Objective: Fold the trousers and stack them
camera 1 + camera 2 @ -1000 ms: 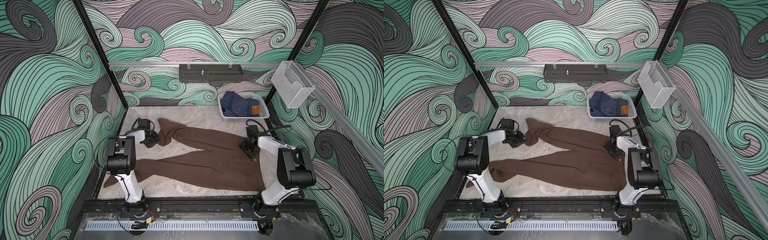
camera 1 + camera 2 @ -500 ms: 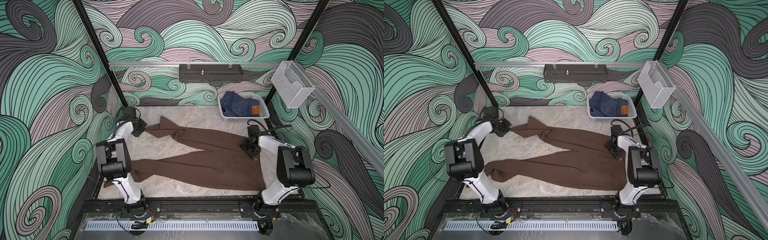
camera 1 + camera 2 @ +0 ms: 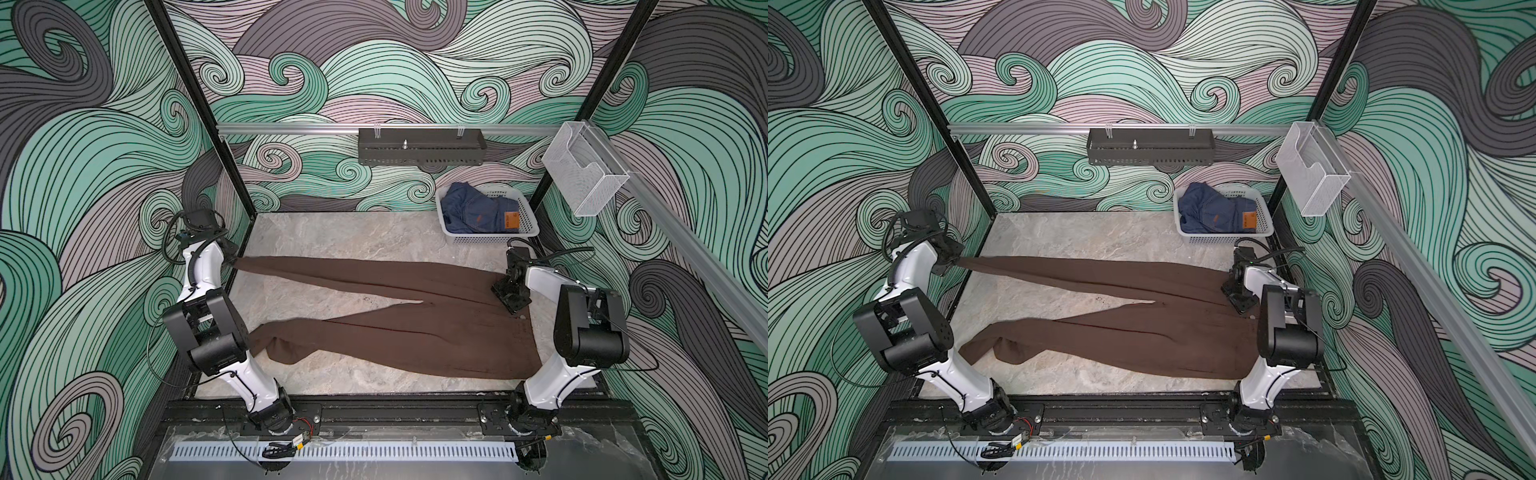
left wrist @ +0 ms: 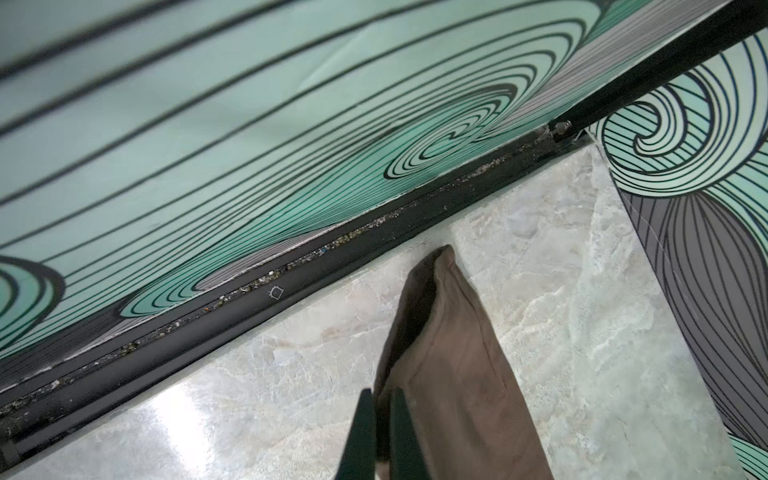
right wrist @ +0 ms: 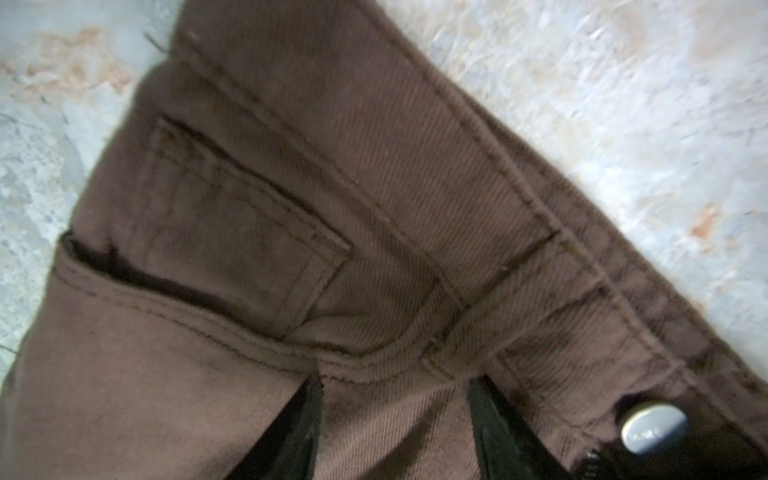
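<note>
Trousers (image 3: 415, 328) leg stretched further left, left claw (image 4: 381, 394) gripping hem

**Brown trousers on a pale marble table, amid swirling green walls**

The trousers (image 3: 415, 324) are plain dark chocolate brown, with a silver-grey button (image 5: 652, 428) at the waist. The table (image 3: 332, 237) is pale grey marble veined with beige. At far right, a white basket (image 3: 490, 240) holds dark blue jeans (image 3: 469, 210) with an orange label (image 3: 512, 219). The walls (image 3: 104, 166) show waves in teal, mint, mauve and charcoal, lined in black. The arms (image 3: 203, 270) are white and black.
</note>
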Controlling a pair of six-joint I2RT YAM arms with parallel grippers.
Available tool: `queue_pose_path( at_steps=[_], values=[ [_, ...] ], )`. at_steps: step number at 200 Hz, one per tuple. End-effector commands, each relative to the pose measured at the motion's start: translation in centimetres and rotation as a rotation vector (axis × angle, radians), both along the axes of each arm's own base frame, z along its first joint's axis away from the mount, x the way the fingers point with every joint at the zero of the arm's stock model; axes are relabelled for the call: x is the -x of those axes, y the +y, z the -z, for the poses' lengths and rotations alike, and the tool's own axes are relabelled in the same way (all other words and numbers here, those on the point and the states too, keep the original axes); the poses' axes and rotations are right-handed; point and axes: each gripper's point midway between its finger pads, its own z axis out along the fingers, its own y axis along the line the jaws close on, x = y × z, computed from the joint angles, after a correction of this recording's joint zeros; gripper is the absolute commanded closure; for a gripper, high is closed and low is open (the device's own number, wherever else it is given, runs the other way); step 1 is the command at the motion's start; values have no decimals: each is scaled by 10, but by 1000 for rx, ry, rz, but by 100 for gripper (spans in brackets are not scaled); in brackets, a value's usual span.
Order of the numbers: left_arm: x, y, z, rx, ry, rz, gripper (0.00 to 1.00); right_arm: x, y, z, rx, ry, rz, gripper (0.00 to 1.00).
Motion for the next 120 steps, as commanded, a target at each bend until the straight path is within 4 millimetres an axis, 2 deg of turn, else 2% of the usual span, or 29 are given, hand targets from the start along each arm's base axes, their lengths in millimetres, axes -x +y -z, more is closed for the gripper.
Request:
queue_pose_path(
  at_steps=[1,25,51,75,89,97,103,120],
  values=[
    [12,24,4,-51,49,-72,100,32,-17,23,44,149,43,41],
    [14,21,23,13,72,-67,100,33,-17,22,36,152,46,41],
    [21,8,45,91,95,-62,100,36,-14,16,19,147,41,41],
    [32,0,55,113,86,-69,100,41,-13,4,25,132,35,41],
    [38,-2,52,119,79,-73,84,41,-13,-7,29,112,29,41],
    [41,-1,48,124,68,-74,63,42,-13,-14,29,99,27,40],
    [42,-1,41,123,52,-75,53,42,-12,-19,31,88,22,39],
    [38,-3,24,120,-2,-49,41,37,-11,-35,27,43,16,36]
  ],
)
